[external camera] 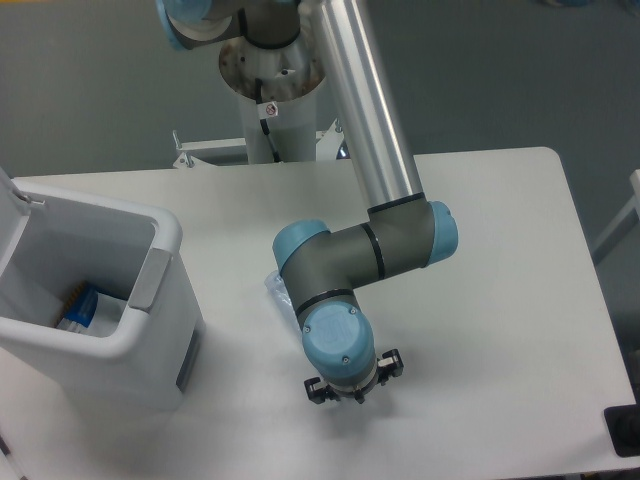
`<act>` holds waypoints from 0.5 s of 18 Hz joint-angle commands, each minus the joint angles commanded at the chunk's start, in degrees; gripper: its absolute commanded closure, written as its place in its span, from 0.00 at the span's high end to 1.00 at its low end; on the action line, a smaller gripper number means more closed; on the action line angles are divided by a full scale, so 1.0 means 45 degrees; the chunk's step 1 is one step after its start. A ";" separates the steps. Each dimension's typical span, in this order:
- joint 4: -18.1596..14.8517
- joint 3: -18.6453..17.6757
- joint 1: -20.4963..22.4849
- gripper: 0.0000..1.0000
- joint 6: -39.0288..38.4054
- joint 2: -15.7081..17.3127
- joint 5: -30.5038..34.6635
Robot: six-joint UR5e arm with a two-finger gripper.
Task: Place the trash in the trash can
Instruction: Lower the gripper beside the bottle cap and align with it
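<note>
The clear plastic bottle (80, 307) already lies inside the large white rectangular bin (150, 330) at the surface's left edge. Translucent plastic (274, 290), probably the cup, hides behind the wrist. The fingers (352, 389) are apart; approach it slowly from above.

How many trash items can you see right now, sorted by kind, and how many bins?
Plastic bottle: 1, lying inside the trash can
Clear plastic item on the table: 1, mostly hidden behind the arm's wrist, kind unclear
Trash can: 1, white, lid open
Total: 3
</note>
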 joint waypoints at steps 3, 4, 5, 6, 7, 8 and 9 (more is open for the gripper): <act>0.0000 0.0000 0.0000 0.62 -0.0078 0.0000 0.0000; 0.0000 0.0000 0.0000 0.58 -0.0078 0.0000 0.0000; -0.0019 0.0000 0.0000 0.52 -0.0097 0.0000 0.0000; -0.0020 0.0000 0.0000 0.45 -0.0117 0.0000 0.0000; -0.0039 0.0000 -0.0058 0.38 -0.0175 0.0000 0.0000; -0.0039 0.0000 -0.0059 0.30 -0.0195 0.0000 0.0000; -0.0039 0.0000 -0.0059 0.23 -0.0195 0.0000 0.0000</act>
